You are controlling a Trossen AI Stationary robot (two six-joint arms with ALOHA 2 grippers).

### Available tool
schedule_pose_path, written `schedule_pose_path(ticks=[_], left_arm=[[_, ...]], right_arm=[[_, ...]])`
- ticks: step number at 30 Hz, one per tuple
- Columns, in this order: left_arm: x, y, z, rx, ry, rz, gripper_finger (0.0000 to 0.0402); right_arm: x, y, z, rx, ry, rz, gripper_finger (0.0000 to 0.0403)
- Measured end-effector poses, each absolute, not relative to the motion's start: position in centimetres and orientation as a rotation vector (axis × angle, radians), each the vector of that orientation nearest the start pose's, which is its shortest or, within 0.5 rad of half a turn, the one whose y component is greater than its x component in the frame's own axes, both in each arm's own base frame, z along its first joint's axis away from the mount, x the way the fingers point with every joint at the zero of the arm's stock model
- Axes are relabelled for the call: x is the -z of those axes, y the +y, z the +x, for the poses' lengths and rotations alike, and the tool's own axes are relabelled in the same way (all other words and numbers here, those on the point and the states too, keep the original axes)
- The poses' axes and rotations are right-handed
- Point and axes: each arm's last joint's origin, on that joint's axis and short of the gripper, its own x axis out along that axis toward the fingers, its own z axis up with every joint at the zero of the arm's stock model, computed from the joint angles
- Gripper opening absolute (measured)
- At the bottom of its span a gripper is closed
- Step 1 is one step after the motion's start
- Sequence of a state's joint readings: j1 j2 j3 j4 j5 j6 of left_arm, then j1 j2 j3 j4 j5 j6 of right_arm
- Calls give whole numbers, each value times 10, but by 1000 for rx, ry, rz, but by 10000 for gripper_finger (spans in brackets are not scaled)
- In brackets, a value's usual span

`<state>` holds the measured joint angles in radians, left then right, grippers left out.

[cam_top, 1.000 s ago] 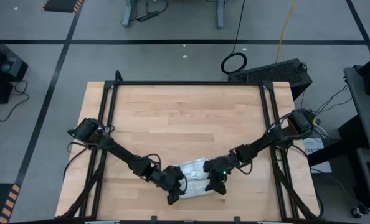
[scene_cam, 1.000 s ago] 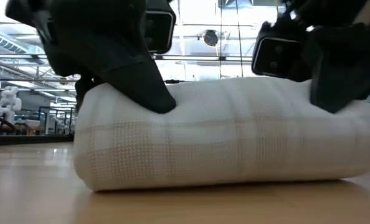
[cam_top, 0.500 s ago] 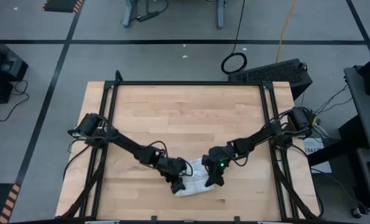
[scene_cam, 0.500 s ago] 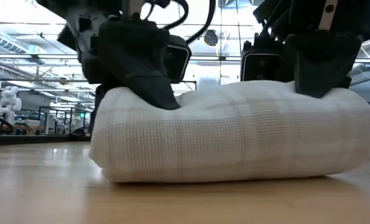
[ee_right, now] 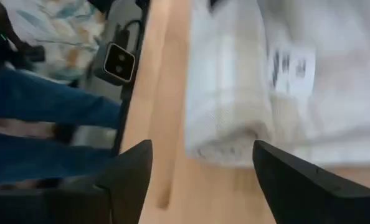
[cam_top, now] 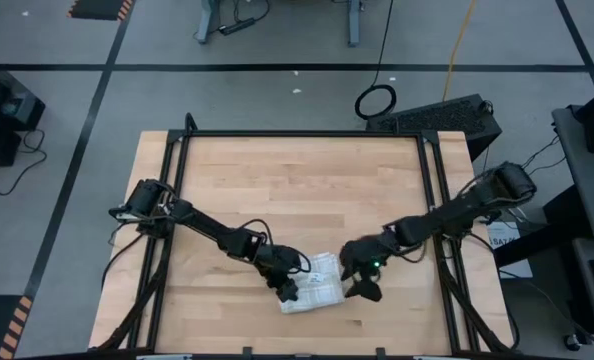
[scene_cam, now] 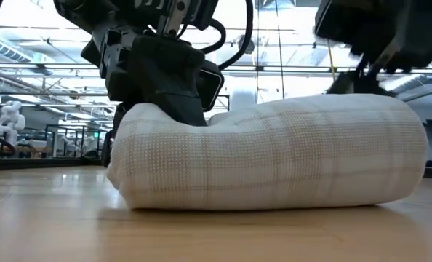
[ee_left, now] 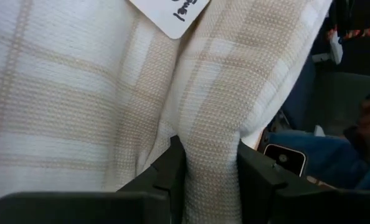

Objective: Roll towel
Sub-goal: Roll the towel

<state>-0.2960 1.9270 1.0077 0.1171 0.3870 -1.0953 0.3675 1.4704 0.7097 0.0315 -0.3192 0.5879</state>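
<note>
The check towel (cam_top: 315, 285) lies rolled up into a thick roll on the wooden table (cam_top: 297, 190), near its near edge; in the low view the roll (scene_cam: 274, 156) rests on its underside. A white label (ee_left: 172, 12) shows on its top. My left gripper (cam_top: 289, 288) stands over the roll's left end, shut on a ridge of cloth. My right gripper (cam_top: 362, 288) is open and empty, just off the roll's right end and above it (scene_cam: 383, 36); its wrist view shows the roll end (ee_right: 235, 118) ahead of its spread fingers (ee_right: 200, 180). My left gripper pinches a raised ridge of the towel's checked outer cloth (ee_left: 211, 155) between its two fingers, near the roll's left end (scene_cam: 174, 109). The fingers come from above, pointing down. The roll lies on the table, dented in where the fingers stand.
Black frame rails (cam_top: 172, 200) run along the table's left and right sides. Bare wood spreads over the table's far half. A person in blue trousers (ee_right: 42, 106) and a small device (ee_right: 119, 59) show beyond the table's near edge.
My right gripper has come off the towel's right end, risen and gone toward the table's right edge. My left gripper has gone a little toward the far edge, keeping hold of the cloth. The towel has shifted a little toward the far edge.
</note>
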Motion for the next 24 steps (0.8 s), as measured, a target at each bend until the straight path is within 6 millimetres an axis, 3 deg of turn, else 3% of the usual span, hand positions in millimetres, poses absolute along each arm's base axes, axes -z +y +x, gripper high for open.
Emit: schedule_pose_path(ticks=[5,10,24], left_arm=[[-124,-117,355,123,1089,-1034,108],[-124,-117,355,117,1086,-1029,108],[-123,-116,355,102,1089,-1025,108]], right_arm=[[-190,134,249,-349,742,254,267],[-184,153,251,-308,630,138,267],[-141,166,271,-226,611,151,267]])
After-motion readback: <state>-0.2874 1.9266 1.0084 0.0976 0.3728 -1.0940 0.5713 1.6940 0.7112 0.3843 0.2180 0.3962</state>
